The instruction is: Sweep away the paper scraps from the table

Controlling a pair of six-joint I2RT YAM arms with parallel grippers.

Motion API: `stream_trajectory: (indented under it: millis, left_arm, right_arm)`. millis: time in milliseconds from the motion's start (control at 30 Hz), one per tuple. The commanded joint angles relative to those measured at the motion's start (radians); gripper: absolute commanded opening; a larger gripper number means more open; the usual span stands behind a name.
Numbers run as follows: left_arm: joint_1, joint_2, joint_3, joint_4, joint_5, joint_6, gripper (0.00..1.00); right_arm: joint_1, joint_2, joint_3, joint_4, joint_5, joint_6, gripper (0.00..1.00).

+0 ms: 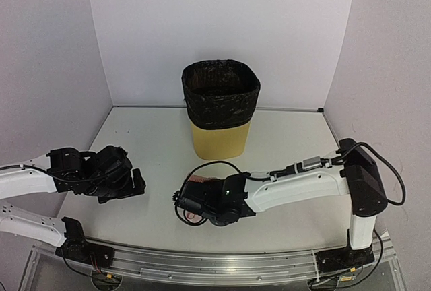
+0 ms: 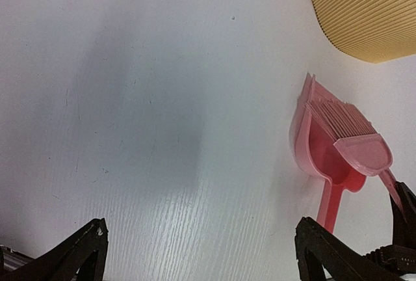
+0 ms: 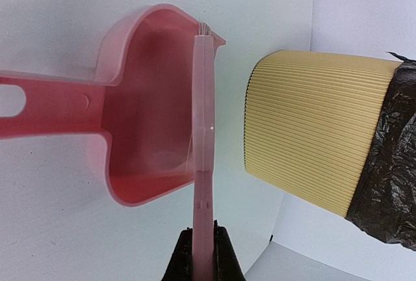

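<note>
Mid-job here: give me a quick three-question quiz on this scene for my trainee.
1. True or false: the right pincer is shut on the brush.
2. What lines the yellow bin? A) black bag B) white cloth C) nothing
3. Fill in: the brush's bristles rest inside the pink ____.
Key: 1 true; 2 A; 3 dustpan.

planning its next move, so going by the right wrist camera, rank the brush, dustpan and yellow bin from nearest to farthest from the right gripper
1. brush: clamped in the right gripper, pointing straight ahead.
2. dustpan: just left of the brush, whose head sits over its scoop.
3. yellow bin: off to the right, beyond both, with a clear gap to the brush.
</note>
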Motion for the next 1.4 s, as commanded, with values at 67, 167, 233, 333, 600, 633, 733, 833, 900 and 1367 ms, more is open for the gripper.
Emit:
stream_trajectory:
  millis: [67,167,233,333,600,633,733,833,900,1367]
  left_arm:
    - [-0.001,0.003,0.012,-0.002,0.003,-0.003,1.0]
    - [-0.001,-0.005,0.006,-0.002,0.003,-0.005,1.0]
    - [-0.001,-0.011,0.002,-0.003,0.003,-0.006,1.0]
    - [-0.001,-0.019,0.0,-0.004,-0.003,-0.005,1.0]
    - [-0.001,-0.029,0.004,-0.019,-0.014,-0.005,1.0]
    - [-0.001,-0.029,0.003,-0.02,-0.013,-0.005,1.0]
    - [-0.001,-0.029,0.005,-0.029,-0.015,-0.008,1.0]
    - [-0.001,-0.033,0.006,-0.039,-0.021,-0.016,1.0]
    - [-0.001,-0.036,0.006,-0.041,-0.023,-0.016,1.0]
    - [-0.001,-0.044,0.013,-0.053,-0.031,-0.012,1.0]
  right_arm:
    - [0.013,0.024,0.007,0.017,-0.004,0.054,0.02]
    - [0.022,0.027,0.006,0.017,-0.006,0.062,0.03]
    - [0.031,0.032,0.007,0.017,-0.005,0.066,0.04]
    - [0.04,0.043,0.008,0.014,-0.004,0.082,0.07]
    - [0.057,0.045,0.011,-0.003,-0.016,0.115,0.15]
    - [0.058,0.044,0.011,-0.006,-0.02,0.118,0.17]
    - [0.061,0.044,0.01,-0.015,-0.028,0.126,0.22]
    - [0.062,0.05,0.013,-0.023,-0.037,0.13,0.25]
    - [0.064,0.052,0.017,-0.03,-0.044,0.136,0.29]
    - [0.069,-0.007,0.02,-0.051,-0.186,0.192,0.49]
